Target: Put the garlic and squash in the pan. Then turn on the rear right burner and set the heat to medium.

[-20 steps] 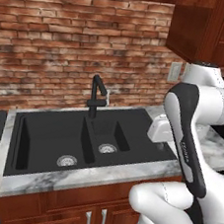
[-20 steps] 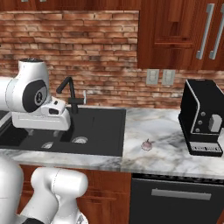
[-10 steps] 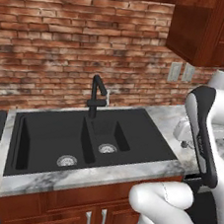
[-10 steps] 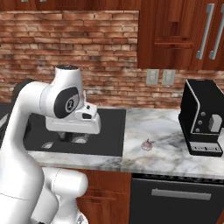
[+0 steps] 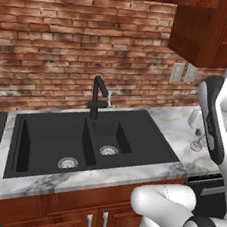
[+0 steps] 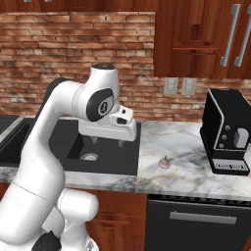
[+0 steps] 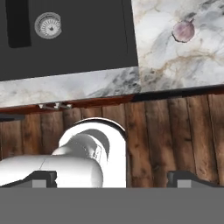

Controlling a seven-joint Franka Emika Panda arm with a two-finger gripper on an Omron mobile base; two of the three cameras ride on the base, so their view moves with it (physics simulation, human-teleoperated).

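Garlic (image 6: 165,163): one small whitish-pink bulb, on the marble table (image 6: 186,166) right of the black sink (image 6: 105,147), toward the front edge. Likely light, firm, papery, prone to roll; pinch across its widest middle. Tool (image 7: 111,178): tips wide apart, empty, well short of the bulb.

The garlic (image 6: 165,163) is whitish pink. The desk (image 6: 186,147) is white marble with grey veins. The sink (image 5: 82,142) is matte black, the wall (image 5: 69,39) red brick, the coffee machine (image 6: 225,132) black.
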